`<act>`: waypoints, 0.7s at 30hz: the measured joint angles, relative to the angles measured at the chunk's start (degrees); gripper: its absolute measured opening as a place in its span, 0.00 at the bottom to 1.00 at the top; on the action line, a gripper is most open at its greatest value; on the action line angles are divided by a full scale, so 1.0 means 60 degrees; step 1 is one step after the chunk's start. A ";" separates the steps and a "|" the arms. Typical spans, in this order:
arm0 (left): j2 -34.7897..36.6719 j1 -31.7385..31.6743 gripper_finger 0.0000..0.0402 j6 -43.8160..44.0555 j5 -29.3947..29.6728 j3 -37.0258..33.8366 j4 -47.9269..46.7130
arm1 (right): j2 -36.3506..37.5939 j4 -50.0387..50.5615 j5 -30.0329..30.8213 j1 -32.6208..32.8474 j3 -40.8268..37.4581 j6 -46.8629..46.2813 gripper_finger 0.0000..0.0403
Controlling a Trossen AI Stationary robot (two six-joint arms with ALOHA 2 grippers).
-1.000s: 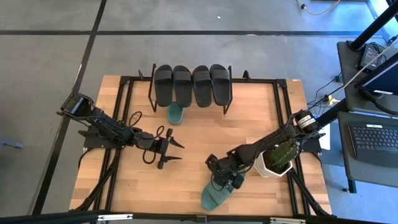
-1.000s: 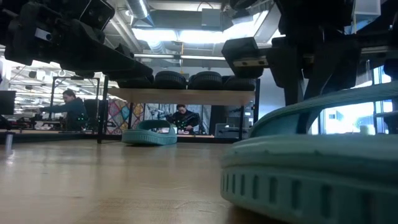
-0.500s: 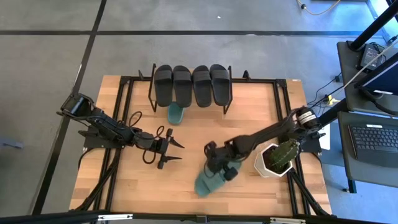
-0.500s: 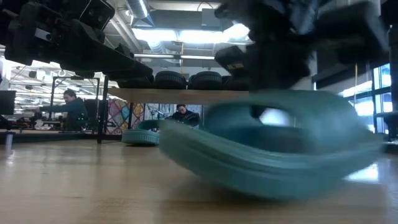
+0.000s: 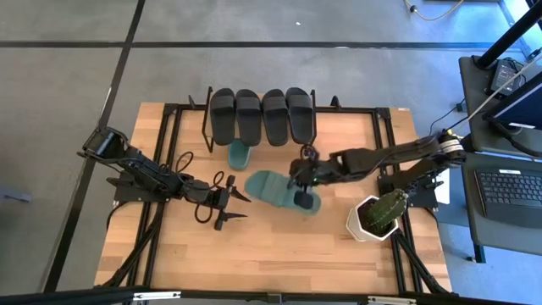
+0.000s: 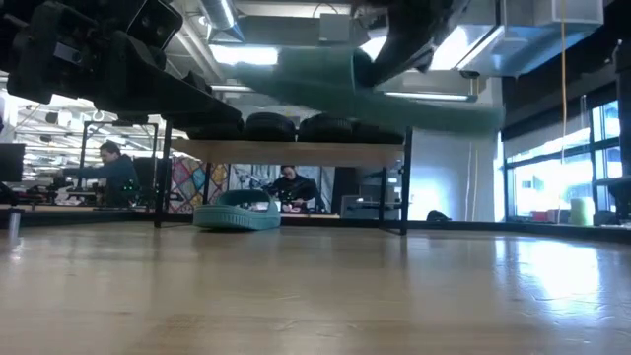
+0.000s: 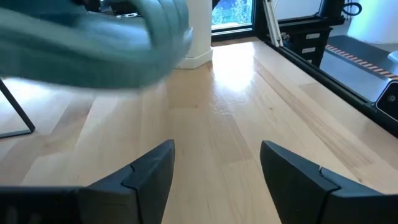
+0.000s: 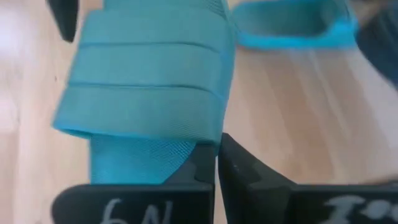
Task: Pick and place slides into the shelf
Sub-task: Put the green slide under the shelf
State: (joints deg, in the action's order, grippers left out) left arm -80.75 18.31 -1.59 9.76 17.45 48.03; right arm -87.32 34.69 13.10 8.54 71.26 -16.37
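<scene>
Four black slides (image 5: 262,115) lie side by side on the shelf's top board (image 6: 286,151) at the table's far side. One teal slide (image 5: 240,154) rests sole-down on the table under the shelf, also seen in the low view (image 6: 237,215). My right gripper (image 5: 302,188) is shut on the second teal slide (image 5: 275,188), in the air in front of the shelf. My left gripper (image 5: 246,207) hovers open and empty just left of that slide; its wrist view shows the fingers apart (image 7: 214,168) and the slide (image 7: 93,50) blurred. My right gripper pinches the teal slide's wide strap at its side edge (image 8: 202,144) between its two fingers. The slide is lifted clear of the table (image 6: 365,87) and lies roughly level. How far the strap reaches between the fingers does not show.
A white pot with a green plant (image 5: 377,216) stands at the table's right edge. The shelf's black frame legs (image 6: 161,177) stand on the table at the far side. Bare wooden tabletop (image 5: 254,254) lies toward the near edge. People sit in the room beyond the table (image 6: 108,168).
My right gripper has carried the teal slide from near the table's front edge up and toward the far edge and the shelf. The slide has left the table, now hangs clear and has turned to lie crosswise. My left gripper has kept still.
</scene>
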 joint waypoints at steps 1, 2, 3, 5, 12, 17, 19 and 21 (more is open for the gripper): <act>0.0000 0.0000 0.57 -0.0003 0.0000 0.0000 0.0000 | 0.0058 0.0238 -0.0033 -0.0098 0.0003 -0.0395 0.01; 0.0000 0.0000 0.57 -0.0003 0.0000 0.0003 0.0000 | 0.0087 0.0500 -0.0055 -0.0200 0.0007 -0.0779 0.01; 0.0000 0.0000 0.57 -0.0002 0.0000 0.0000 0.0000 | 0.0101 0.0777 -0.0103 -0.0292 0.0007 -0.1119 0.01; 0.0000 0.0000 0.57 -0.0003 0.0000 0.0000 0.0000 | 0.0100 0.1033 -0.0182 -0.0477 -0.0108 -0.1613 0.01; 0.0000 -0.0004 0.57 -0.0007 0.0004 0.0000 -0.0022 | 0.0035 0.0663 -0.0471 -0.1057 -0.0710 -0.2153 0.01; 0.0000 -0.0004 0.57 -0.0003 0.0000 0.0000 -0.0022 | 0.0035 -0.0552 -0.0803 -0.1435 -0.1571 -0.2009 0.01; 0.0000 -0.0004 0.57 -0.0004 0.0003 0.0000 -0.0022 | 0.0035 -0.0964 -0.0929 -0.1550 -0.2000 -0.2073 0.01; 0.0000 -0.0004 0.57 -0.0007 0.0002 0.0000 -0.0022 | 0.0035 -0.1431 -0.0968 -0.1644 -0.2468 -0.2213 0.01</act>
State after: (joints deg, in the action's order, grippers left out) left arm -80.75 18.28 -1.63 9.77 17.45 47.90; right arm -87.11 26.11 7.29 -1.33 56.46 -29.65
